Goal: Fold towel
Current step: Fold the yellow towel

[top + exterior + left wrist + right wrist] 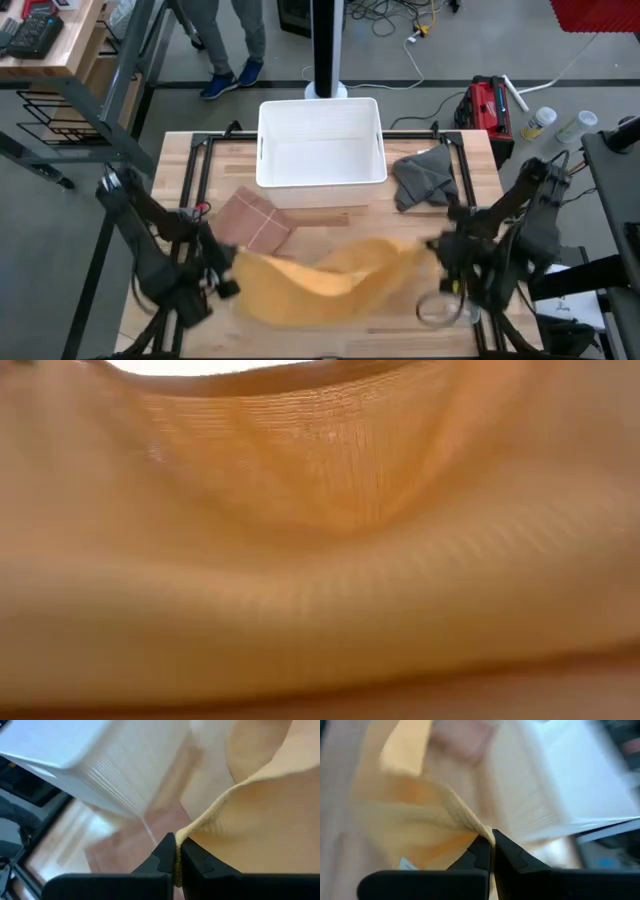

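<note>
An orange-yellow towel stretches across the near middle of the table between both grippers, sagging in its middle. It fills the low view. My left gripper is shut on its left end and my right gripper is shut on its right end. Each wrist view shows dark fingers closed on a hemmed edge. My left gripper pinches the towel's hemmed edge at a corner between its two fingers. The cloth rises away from the fingertips and spreads out beyond them. My right gripper pinches the towel's edge at a corner between its two fingers. The cloth fans out from the fingertips in folds.
A white bin stands at the far middle of the table. A folded reddish-brown cloth lies left of centre, and a grey cloth lies crumpled right of the bin. People's legs show beyond the far edge.
</note>
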`<state>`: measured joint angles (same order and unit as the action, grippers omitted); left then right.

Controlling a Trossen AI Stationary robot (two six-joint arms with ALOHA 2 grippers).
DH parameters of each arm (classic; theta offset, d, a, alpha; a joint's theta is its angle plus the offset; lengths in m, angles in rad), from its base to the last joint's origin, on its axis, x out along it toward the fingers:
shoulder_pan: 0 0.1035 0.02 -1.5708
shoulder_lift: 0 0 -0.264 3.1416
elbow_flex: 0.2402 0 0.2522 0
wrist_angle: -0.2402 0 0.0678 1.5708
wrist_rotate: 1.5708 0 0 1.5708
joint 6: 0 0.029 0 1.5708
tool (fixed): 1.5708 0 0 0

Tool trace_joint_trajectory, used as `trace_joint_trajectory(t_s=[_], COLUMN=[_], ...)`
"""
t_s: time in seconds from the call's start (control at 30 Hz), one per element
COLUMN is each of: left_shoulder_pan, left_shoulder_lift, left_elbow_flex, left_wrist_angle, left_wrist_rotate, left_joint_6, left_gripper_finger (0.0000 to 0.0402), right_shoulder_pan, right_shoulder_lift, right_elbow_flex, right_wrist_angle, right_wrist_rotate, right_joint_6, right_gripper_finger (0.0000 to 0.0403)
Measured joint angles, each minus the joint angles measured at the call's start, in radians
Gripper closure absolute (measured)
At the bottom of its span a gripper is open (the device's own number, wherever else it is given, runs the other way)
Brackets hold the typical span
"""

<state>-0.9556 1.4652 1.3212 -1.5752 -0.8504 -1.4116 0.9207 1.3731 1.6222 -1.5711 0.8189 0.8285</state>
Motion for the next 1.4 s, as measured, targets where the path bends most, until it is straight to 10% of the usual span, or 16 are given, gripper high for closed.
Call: trace_joint_trajectory(t_s=[0.17, 0.37, 0.67, 0.83, 1.0, 1.4], left_shoulder_pan=[0.138, 0.232, 0.231, 0.231, 0.229, -0.050], left_shoulder_lift=[-0.233, -0.443, -0.494, -0.439, -0.367, -0.136], left_elbow_flex=[-0.011, 0.109, 0.470, 0.602, 0.585, 0.205], left_wrist_angle=[-0.001, 0.002, 0.127, 0.285, 0.286, 0.316], left_wrist_rotate=[-0.157, -0.228, -0.257, -0.115, 0.212, 0.535], left_joint_6=[0.120, 0.351, 0.715, 0.901, 0.721, -0.083], left_gripper_finger=[0.0401, 0.0401, 0.0401, 0.0401, 0.0401, 0.0401], right_shoulder_pan=[-0.135, -0.228, -0.228, -0.228, -0.227, -0.027], right_shoulder_lift=[-0.169, -0.376, -0.598, -0.626, -0.551, -0.243], right_elbow_flex=[0.000, 0.000, 0.004, 0.003, -0.032, -0.298], right_wrist_angle=[0.000, -0.002, 0.123, 0.321, 0.347, 0.427], right_wrist_rotate=[0.221, 0.245, 0.030, -0.308, -0.504, -0.855], right_joint_6=[-0.071, -0.107, -0.111, -0.157, -0.080, 0.272], right_gripper_finger=[0.0403, 0.0403, 0.0403, 0.0403, 0.0403, 0.0403])
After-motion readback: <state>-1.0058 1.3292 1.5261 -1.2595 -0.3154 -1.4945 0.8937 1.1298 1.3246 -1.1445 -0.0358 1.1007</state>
